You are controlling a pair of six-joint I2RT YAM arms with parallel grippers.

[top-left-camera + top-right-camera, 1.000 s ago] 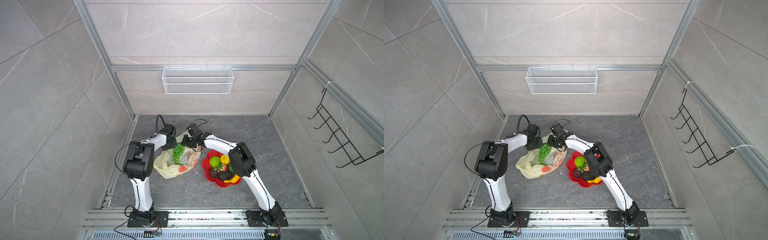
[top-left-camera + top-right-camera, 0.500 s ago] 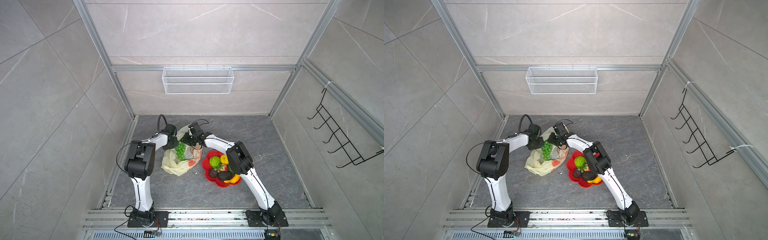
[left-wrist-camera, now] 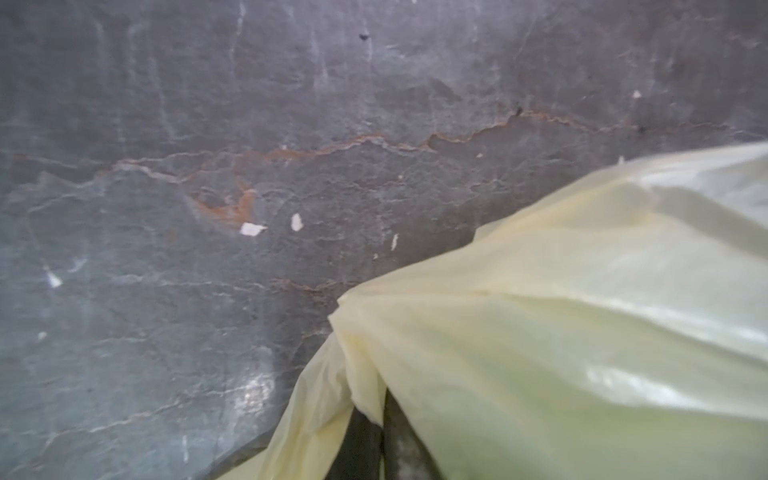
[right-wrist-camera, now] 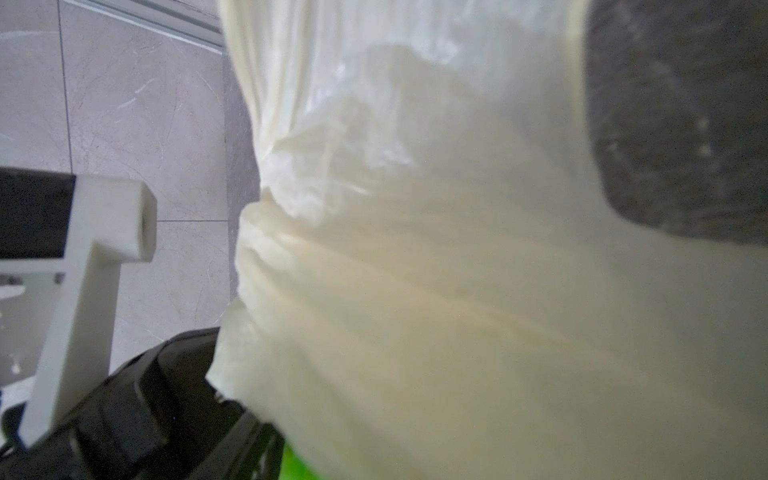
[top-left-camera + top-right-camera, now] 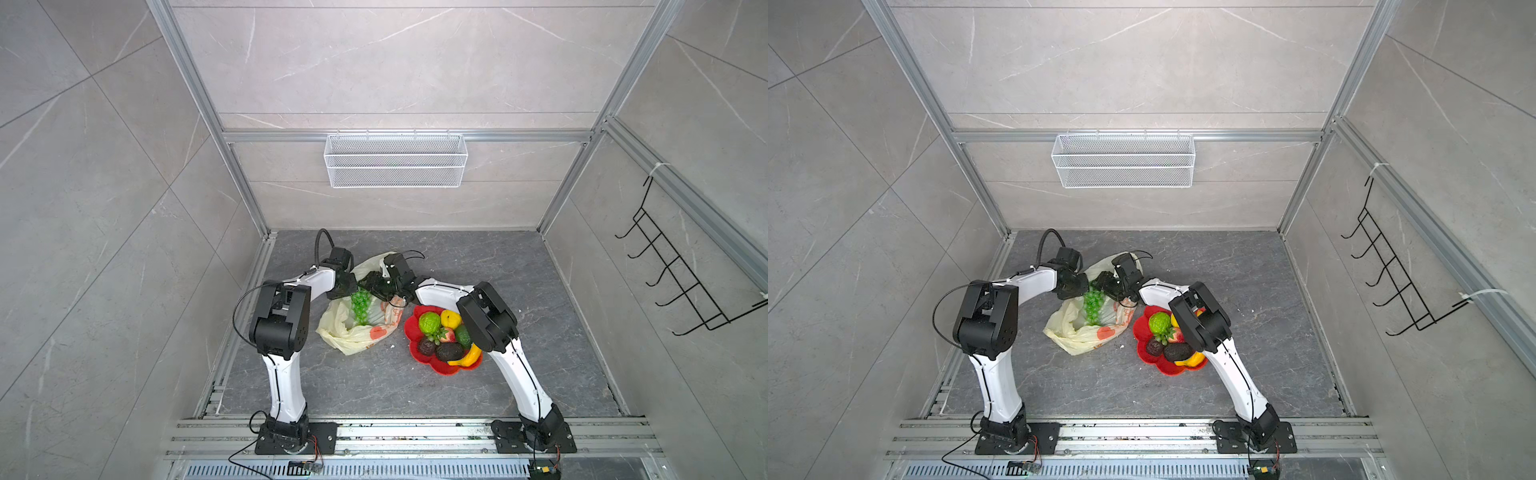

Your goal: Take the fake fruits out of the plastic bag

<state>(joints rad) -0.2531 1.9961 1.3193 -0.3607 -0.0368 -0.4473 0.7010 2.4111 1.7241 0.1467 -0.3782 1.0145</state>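
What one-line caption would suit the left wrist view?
Shut left gripper pinching a gathered fold of the cream bag against the grey floor.

Both arms are wearing the same outfit: the left arm (image 5: 286,376) and the right arm (image 5: 519,376) are showing glossy white rounded shells, broken up by chunky black joint housings (image 5: 280,322). Each one is sitting on a flat black base plate (image 5: 328,438) with bolt heads dotting it. A thin black cable (image 5: 236,307) is looping out of the left elbow, a thicker black hose (image 5: 318,245) is arching over the left wrist, and a skinny wire (image 5: 412,253) is curling off the right wrist. The left end effector (image 5: 348,289) and right end effector (image 5: 374,286) are looking all black.
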